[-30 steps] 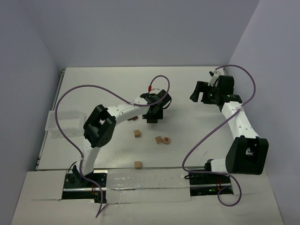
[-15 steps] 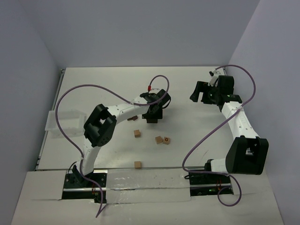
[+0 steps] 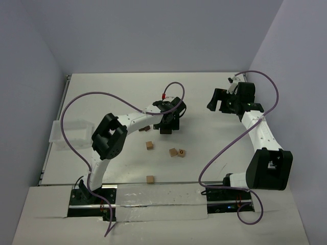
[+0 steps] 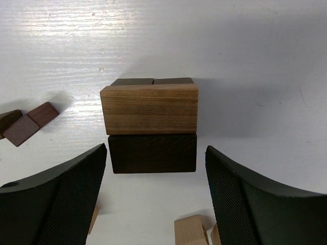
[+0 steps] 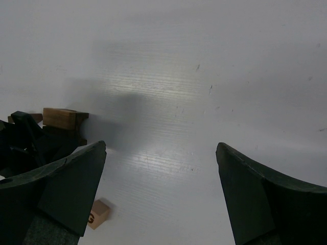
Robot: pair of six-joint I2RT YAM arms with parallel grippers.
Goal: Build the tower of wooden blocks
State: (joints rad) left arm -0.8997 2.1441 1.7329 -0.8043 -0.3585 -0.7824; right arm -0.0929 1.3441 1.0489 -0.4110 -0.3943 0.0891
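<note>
White table [image 3: 204, 102]: we see the block tower [image 4: 149, 122] at its middle, straddled by the released left claw [image 4: 156, 153], right claw [image 5: 161, 148] open, empty; we judge it light, stiff, easily toppled, best pinched on flat sides.

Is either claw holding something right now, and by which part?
Nothing is held. The left gripper stands open around the stacked tan and dark brown wooden blocks; the right gripper is open and empty.
</note>
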